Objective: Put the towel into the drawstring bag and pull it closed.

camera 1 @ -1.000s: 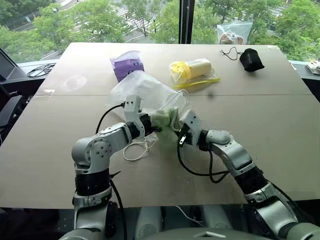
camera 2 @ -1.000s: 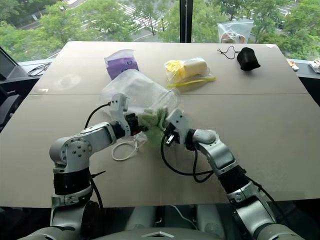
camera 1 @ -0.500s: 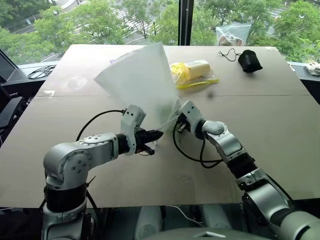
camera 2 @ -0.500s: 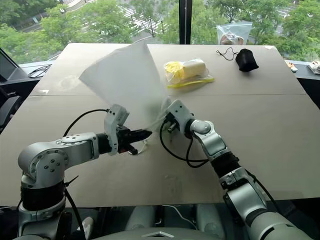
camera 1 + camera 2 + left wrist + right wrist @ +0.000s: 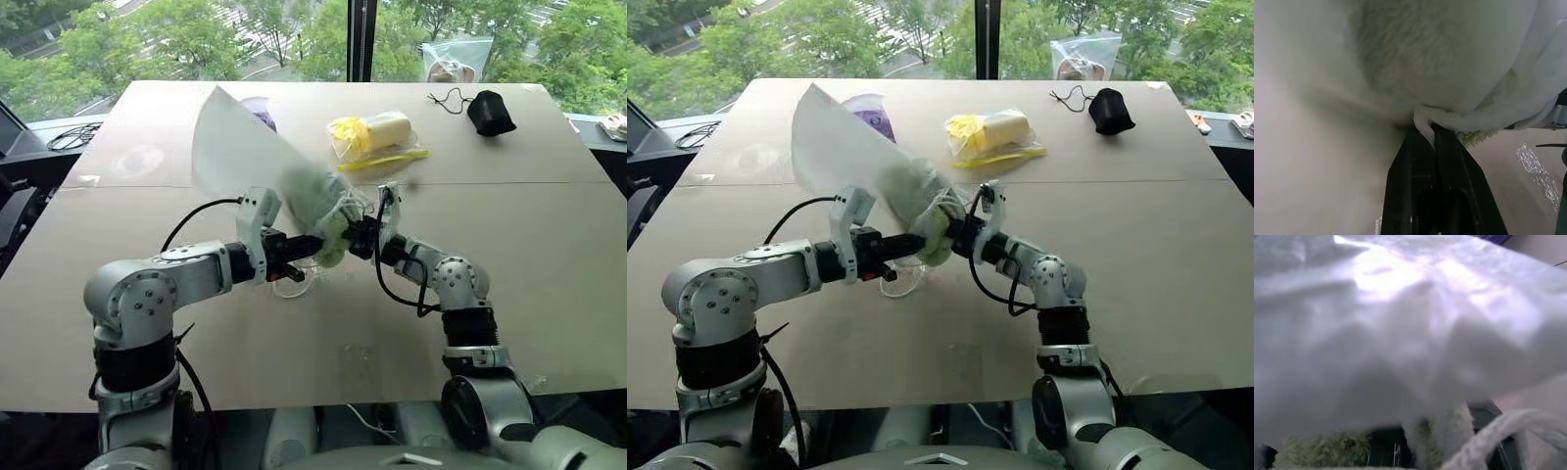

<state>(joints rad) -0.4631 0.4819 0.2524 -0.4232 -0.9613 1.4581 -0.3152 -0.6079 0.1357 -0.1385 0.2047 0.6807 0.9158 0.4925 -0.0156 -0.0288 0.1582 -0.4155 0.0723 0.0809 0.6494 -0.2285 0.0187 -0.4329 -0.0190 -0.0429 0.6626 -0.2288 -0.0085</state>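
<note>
Head cameras overlook table (image 5: pixel 549 255); wrist cameras press close.

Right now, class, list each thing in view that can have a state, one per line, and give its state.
drawstring bag: lifted off the table, mouth not drawn shut
towel: inside the bag, part poking out at the mouth
left gripper: fingers shut on the bag's rim
right gripper: at the bag's mouth, grip unclear
yellow item: wrapped in clear plastic, lying on the table
black pouch: lying on the table

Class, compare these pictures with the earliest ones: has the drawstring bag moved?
Yes. The drawstring bag lay slumped on the table below the purple pack; now it is lifted, its far corner raised beside that pack.
</note>
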